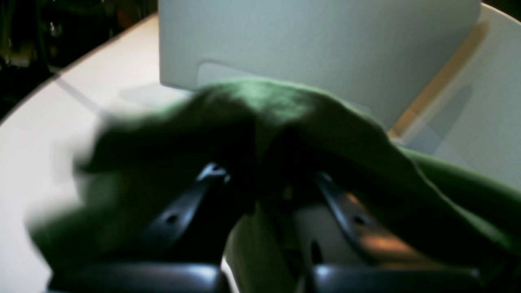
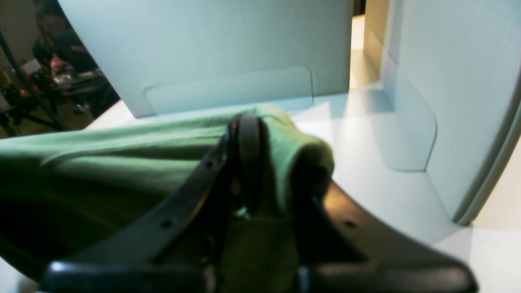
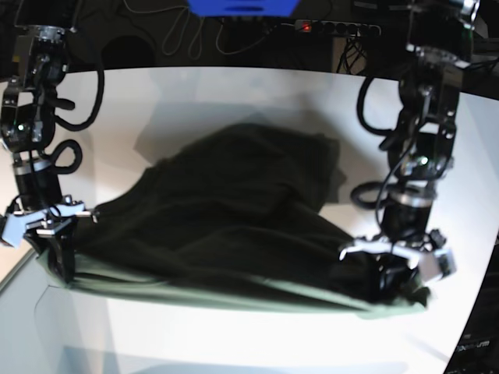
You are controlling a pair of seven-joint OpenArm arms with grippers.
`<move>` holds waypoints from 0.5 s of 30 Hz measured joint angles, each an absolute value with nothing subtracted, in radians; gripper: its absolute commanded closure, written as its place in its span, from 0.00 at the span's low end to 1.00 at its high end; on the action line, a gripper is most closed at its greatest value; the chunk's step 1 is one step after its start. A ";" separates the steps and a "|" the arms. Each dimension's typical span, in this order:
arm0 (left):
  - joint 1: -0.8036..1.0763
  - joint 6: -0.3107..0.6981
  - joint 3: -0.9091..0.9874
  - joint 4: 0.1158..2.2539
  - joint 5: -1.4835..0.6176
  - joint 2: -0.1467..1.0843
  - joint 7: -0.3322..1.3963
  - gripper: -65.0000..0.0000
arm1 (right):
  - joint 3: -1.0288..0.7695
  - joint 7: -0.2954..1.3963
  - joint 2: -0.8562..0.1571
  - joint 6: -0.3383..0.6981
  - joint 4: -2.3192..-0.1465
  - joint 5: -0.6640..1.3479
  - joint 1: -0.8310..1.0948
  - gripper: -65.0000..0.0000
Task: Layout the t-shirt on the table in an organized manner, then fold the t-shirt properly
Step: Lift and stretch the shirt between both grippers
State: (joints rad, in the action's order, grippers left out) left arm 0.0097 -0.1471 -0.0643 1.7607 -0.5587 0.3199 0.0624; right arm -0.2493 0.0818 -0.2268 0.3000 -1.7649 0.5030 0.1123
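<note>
The olive-green t-shirt (image 3: 234, 218) is held stretched between both arms, its near edge lifted over the white table (image 3: 234, 335) and its far part resting on it. My left gripper (image 3: 394, 282), on the right of the base view, is shut on a bunched corner of the t-shirt (image 1: 260, 122). My right gripper (image 3: 56, 253), on the left of the base view, is shut on the other corner; its fingers (image 2: 244, 154) pinch a fold of the t-shirt (image 2: 122, 162). The left wrist view is blurred.
A white upright panel (image 2: 203, 53) stands on the table close in front of the grippers, with a second panel (image 2: 456, 101) at my right. Cables and a power strip (image 3: 335, 27) lie beyond the table's far edge. A person (image 2: 57, 40) sits far off.
</note>
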 measured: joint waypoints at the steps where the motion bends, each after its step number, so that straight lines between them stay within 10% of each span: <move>1: 0.047 -0.142 -0.047 1.775 -0.558 0.322 0.062 1.00 | -0.241 0.079 -0.228 0.300 -1.769 0.505 0.116 1.00; 15: 0.352 -0.146 0.071 1.681 -0.570 0.300 0.068 0.90 | -0.134 0.086 -0.158 0.308 -1.746 0.496 0.237 1.00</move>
State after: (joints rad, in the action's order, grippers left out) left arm 0.3515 -0.1459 0.0711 1.6806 -0.5701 0.3004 0.0685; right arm -0.1345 0.0860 -0.1577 0.3080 -1.7462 0.4965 0.2375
